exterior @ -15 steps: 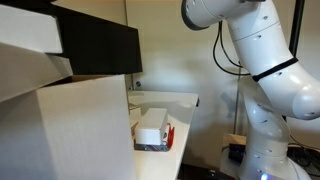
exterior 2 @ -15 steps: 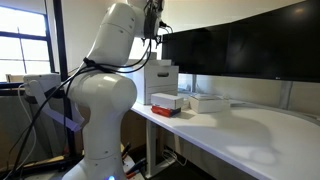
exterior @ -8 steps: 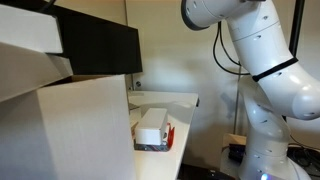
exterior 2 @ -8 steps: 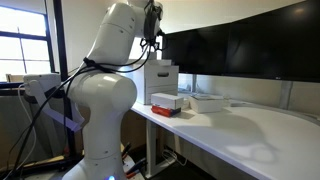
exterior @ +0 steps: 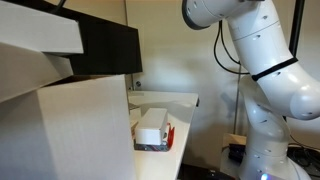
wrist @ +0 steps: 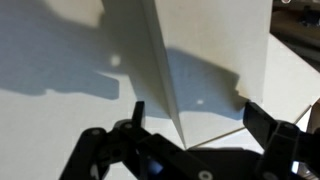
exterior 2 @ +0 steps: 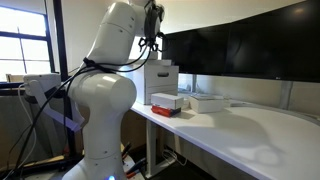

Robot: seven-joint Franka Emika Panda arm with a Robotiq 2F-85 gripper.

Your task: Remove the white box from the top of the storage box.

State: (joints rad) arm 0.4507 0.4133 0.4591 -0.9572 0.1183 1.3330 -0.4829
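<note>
The white box (exterior: 152,124) lies flat on top of the storage box (exterior: 168,134), a low container with red sides, near the table's edge. Both also show in an exterior view, the white box (exterior 2: 166,99) on the red storage box (exterior 2: 162,110). My gripper (exterior 2: 154,22) is high above them, well clear of both. In the wrist view the gripper (wrist: 197,115) is open and empty, with only pale carton surfaces and shadows below it. The white box and storage box are not in the wrist view.
A huge pale cardboard carton (exterior: 70,130) fills the near left. A tall pale carton (exterior 2: 160,76) stands behind the storage box, and a flat white box (exterior 2: 207,102) lies beside it. Dark monitors (exterior 2: 250,45) line the back of the white table (exterior 2: 250,135).
The pale flap at the top left of an exterior view reaches further right than before. The gripper has shifted only slightly. The white box has not moved.
</note>
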